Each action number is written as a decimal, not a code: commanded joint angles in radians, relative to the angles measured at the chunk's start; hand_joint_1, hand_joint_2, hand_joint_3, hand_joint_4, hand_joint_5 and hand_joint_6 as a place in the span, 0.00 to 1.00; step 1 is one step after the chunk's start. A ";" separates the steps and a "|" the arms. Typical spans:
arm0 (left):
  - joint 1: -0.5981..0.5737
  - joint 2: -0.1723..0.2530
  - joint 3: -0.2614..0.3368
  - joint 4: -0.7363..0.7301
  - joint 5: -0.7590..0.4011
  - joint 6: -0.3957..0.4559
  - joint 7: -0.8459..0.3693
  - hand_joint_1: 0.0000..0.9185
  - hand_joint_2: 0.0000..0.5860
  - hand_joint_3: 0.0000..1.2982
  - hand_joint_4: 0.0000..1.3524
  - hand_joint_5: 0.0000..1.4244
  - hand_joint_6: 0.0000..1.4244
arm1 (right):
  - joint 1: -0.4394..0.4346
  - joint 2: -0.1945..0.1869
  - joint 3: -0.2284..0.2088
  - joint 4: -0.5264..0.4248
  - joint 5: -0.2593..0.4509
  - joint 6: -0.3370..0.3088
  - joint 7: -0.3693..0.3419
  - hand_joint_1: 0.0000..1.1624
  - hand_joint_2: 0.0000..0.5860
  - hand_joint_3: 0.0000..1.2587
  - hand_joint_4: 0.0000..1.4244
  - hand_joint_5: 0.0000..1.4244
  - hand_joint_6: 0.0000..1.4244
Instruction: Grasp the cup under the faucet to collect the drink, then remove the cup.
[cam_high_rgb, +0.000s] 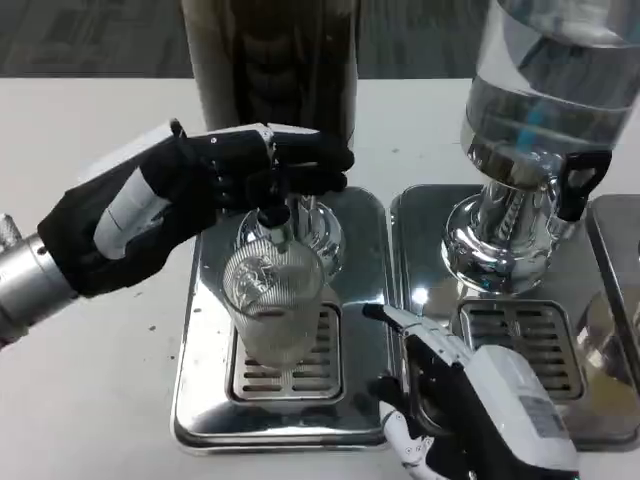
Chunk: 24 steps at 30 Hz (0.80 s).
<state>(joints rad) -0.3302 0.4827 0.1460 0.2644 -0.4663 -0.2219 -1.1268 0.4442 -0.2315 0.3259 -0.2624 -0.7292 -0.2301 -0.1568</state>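
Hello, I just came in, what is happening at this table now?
The robot is at a drink dispenser. Its left hand is up at the faucet, fingers around the tap area. A ribbed clear cup stands under the faucet on the drip tray; whether drink is flowing cannot be told. The right hand is low beside the tray, not touching the cup. A second dispenser stands to the right.

Second clear-tanked dispenser (535, 130) on its own steel drip tray (520, 345), right side of white table (90, 380).
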 joint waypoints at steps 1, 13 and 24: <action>0.020 0.017 -0.013 -0.023 0.008 -0.035 -0.040 0.00 0.04 0.25 0.16 0.16 0.12 | 0.003 -0.001 -0.002 0.001 0.013 0.011 0.004 0.44 1.00 0.13 0.10 0.09 0.14; 0.046 0.032 -0.034 -0.048 0.017 -0.081 -0.046 0.00 0.04 0.27 0.18 0.17 0.13 | 0.001 0.001 -0.011 -0.005 0.034 0.023 0.004 0.43 1.00 0.13 0.10 0.09 0.14; 0.066 0.046 -0.042 -0.076 0.033 -0.114 -0.043 0.00 0.04 0.29 0.20 0.18 0.14 | -0.006 -0.001 -0.023 -0.016 0.062 0.037 0.014 0.42 1.00 0.13 0.10 0.09 0.14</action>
<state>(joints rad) -0.2844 0.5138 0.1295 0.2094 -0.4570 -0.3059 -1.1269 0.4420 -0.2332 0.3091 -0.2668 -0.6789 -0.2007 -0.1549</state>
